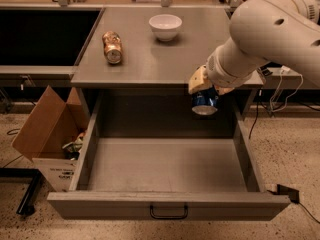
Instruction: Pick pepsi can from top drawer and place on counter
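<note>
The top drawer (165, 209) stands pulled open below the counter (155, 59), and nothing lies inside it. My gripper (204, 90) is shut on the pepsi can (205, 103), a blue can with a silver end that faces down. It hangs in the air above the drawer's back right part, just below the counter's front edge. The white arm (270, 34) comes in from the upper right and hides the can's top.
A gold-brown can (112, 47) lies on its side on the counter's left part. A white bowl (165, 26) stands at the counter's back middle. A brown cardboard box (47, 129) with scraps stands on the floor left of the drawer. Cables lie at the right.
</note>
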